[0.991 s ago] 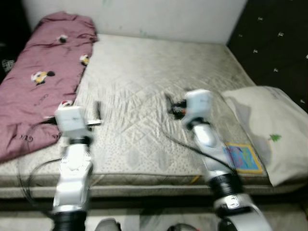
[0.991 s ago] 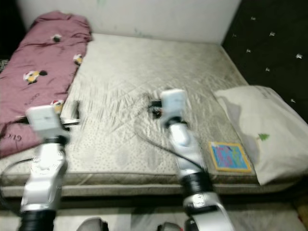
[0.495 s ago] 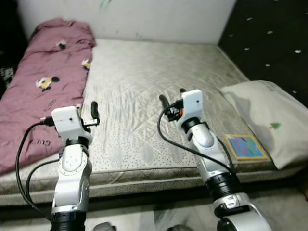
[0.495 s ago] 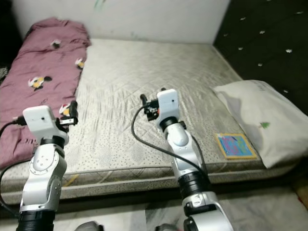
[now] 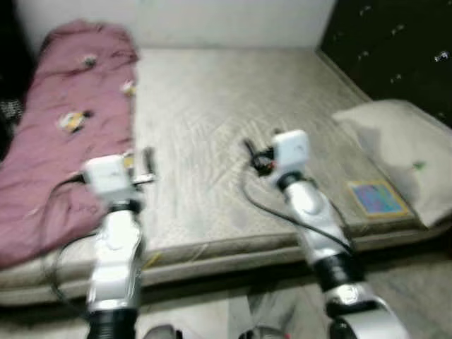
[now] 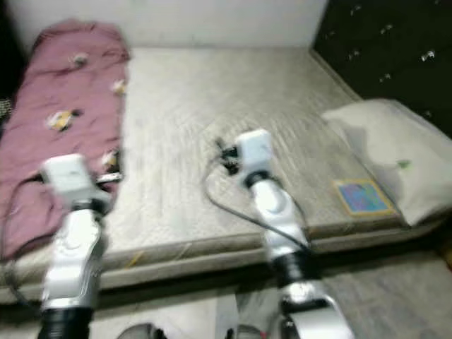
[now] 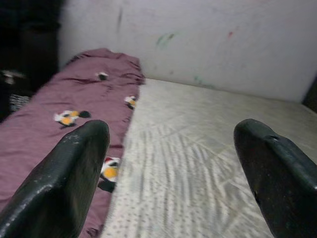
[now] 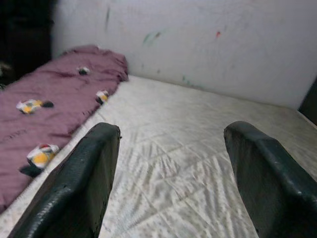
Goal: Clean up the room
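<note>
**Both hands raised over a bare bed, nothing held**

You stand at the bed's (image 5: 212, 92) edge. Your left hand (image 7: 171, 168) and right hand (image 8: 168, 168) both gape wide and empty above the mattress. A maroon blanket (image 5: 63, 134) lies crumpled along the left side; a pillow (image 5: 395, 148) rests at the right, a small colourful book (image 5: 376, 198) just beside it. The head views are blurred, so reaching now risks misjudging a grasp.

I've got open mattress (image 5: 212, 106) ahead of both grippers, bare across the middle up to the wall (image 7: 223, 39). Maroon blanket (image 5: 63, 134) blocks my left side; pillow (image 5: 402, 145) and a small colourful book (image 5: 376, 198) take the right edge.
</note>
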{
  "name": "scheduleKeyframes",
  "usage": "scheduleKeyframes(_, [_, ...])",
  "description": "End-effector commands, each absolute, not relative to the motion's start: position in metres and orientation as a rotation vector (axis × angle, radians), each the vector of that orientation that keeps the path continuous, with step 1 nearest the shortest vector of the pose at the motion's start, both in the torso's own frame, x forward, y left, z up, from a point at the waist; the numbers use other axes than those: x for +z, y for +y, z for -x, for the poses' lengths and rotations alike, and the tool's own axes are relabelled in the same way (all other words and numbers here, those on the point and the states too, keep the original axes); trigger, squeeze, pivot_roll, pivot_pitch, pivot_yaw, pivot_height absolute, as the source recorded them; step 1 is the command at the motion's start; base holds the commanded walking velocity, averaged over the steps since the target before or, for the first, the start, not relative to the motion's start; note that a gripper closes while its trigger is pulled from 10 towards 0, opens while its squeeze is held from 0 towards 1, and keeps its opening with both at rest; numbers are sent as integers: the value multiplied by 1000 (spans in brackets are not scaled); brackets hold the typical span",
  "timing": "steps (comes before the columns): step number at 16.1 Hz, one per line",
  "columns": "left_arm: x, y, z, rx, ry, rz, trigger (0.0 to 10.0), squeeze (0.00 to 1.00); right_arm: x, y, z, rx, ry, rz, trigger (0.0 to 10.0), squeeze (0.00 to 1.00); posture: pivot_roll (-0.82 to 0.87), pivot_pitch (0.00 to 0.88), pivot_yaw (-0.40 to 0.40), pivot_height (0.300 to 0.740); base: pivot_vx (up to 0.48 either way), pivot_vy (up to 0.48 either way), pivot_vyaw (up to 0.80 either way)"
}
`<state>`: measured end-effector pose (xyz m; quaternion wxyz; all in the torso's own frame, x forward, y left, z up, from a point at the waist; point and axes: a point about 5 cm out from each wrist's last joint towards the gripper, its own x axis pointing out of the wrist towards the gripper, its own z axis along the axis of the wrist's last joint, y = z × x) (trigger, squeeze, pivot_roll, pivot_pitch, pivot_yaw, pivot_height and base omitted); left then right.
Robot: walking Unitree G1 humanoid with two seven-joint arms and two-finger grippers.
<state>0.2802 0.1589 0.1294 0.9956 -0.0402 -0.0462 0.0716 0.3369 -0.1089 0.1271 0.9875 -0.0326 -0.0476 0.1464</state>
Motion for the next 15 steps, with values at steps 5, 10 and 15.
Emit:
scheduleKeyframes(5, [131,161,-280,127,-102,88,10000,0,133,-105,-339,303,-114,60,10000,0,20,0,-81,740,163,239,0])
scheduleKeyframes(10, [131,161,-280,124,-102,91,10000,0,132,-105,-338,302,-112,60,10000,0,18,0,-78,740,269,398,0])
scheduleKeyframes(15, [131,161,-280,128,-104,92,10000,0,132,-105,-338,303,-111,62,10000,0,18,0,-78,740,269,398,0])
